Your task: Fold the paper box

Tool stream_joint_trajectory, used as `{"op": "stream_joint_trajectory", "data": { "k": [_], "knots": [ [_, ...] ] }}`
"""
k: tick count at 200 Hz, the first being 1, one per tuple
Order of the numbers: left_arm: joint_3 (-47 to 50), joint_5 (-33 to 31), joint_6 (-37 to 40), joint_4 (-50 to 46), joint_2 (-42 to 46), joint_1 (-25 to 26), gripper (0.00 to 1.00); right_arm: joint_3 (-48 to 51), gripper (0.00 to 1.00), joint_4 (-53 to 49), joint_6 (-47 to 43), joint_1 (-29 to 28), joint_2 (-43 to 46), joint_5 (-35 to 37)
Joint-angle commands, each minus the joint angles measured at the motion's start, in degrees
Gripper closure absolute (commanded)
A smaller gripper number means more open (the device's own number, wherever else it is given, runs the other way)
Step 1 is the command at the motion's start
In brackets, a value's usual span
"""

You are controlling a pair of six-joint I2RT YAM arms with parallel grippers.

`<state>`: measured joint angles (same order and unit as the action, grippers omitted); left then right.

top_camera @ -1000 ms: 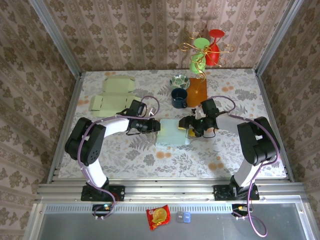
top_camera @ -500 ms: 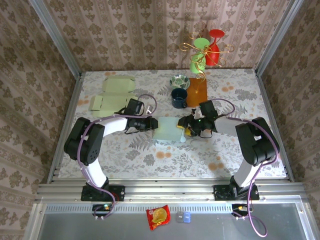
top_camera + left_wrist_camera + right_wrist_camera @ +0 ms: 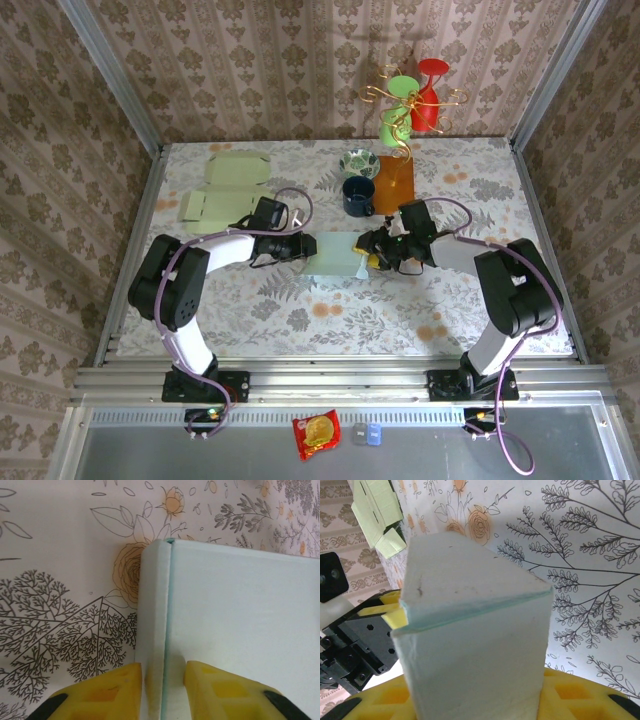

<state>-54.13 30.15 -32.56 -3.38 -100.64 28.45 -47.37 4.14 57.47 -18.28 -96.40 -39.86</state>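
Box [image 3: 335, 256] between left hand [image 3: 307, 247] and right hand [image 3: 367, 249]

Lighting: bright, even, diffuse, from overhead. Shadows faint and soft on surface [image 3: 250, 310]. Top view sharp throughout. Wrist views: paper box [image 3: 470, 670] close-up slightly soft; bkgd pattern sharp.

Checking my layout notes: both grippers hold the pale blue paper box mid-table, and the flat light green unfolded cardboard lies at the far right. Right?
No. The flat light green unfolded cardboard lies at the far left, per the top external view. The left gripper and right gripper do not both hold the pale blue paper box mid-table.
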Motion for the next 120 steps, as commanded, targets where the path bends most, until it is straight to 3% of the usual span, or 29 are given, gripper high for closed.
{"op": "stream_joint_trajectory", "data": {
  "k": [1, 35, 64, 86, 120],
  "knots": [
    [1.3, 0.6, -0.1, -3.3, 1.9, 1.7, 0.65, 0.0, 0.57, 4.1, 3.3, -1.2, 2.2, -0.2],
    [1.5, -4.0, 2.9, -2.9, 9.2, 1.7, 0.58, 0.9, 0.6, 3.8, 6.9, -1.1, 3.5, -0.5],
    [3.4, -7.6, 10.5, 0.3, 16.4, 1.8, 0.52, 2.1, 0.61, 3.7, 11.9, -0.1, 4.7, -1.5],
    [6.4, -6.7, 18.9, 3.9, 21.5, 2.0, 0.5, 2.9, 0.62, 2.5, 16.0, 1.1, 6.0, -3.1],
    [5.4, -1.2, 34.9, -2.7, 25.1, 2.5, 0.48, 4.4, 0.64, -0.1, 22.5, 3.5, 8.6, -6.2]
  ]
}}
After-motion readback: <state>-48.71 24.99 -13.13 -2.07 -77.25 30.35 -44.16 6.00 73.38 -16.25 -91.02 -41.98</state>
